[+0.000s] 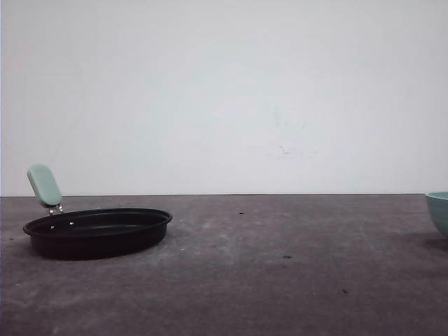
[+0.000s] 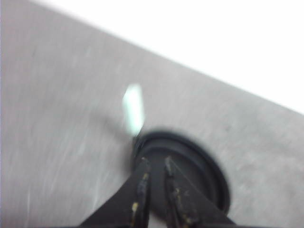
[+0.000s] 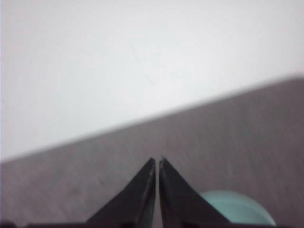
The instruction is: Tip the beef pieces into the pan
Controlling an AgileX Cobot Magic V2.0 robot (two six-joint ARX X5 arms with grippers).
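You have the pan (image 1: 98, 231) on the left part of the table (image 1: 266, 280), well apart from the teal-green bowl (image 1: 439, 210) that sits at the table's right edge. In the left wrist view your left hand (image 2: 156, 167) hangs over the pan (image 2: 190, 175), its two dark fingertips (image 2: 142, 173) drawn close with a narrow gap between them and nothing held there. That picture is blurred, so you cannot tell how high the hand is above the rim. In the right wrist view your right hand (image 3: 157, 161) has its two black fingers pressed almost tip to tip, gripping nothing, with the bowl (image 3: 237, 209) just beside and below them.

The pan is wide, shallow and round, matte black, with two small bright rivets inside its wall. Its short handle (image 1: 45, 185) is pale mint green, smooth and rounded, rising at a tilt from a thin metal stem at the pan's left side. The table is dark grey, dull and scuffed, with pale dusty patches and a few dark specks. Behind it stands a plain white wall (image 1: 224, 91). You can see no contents inside the bowl from these angles.
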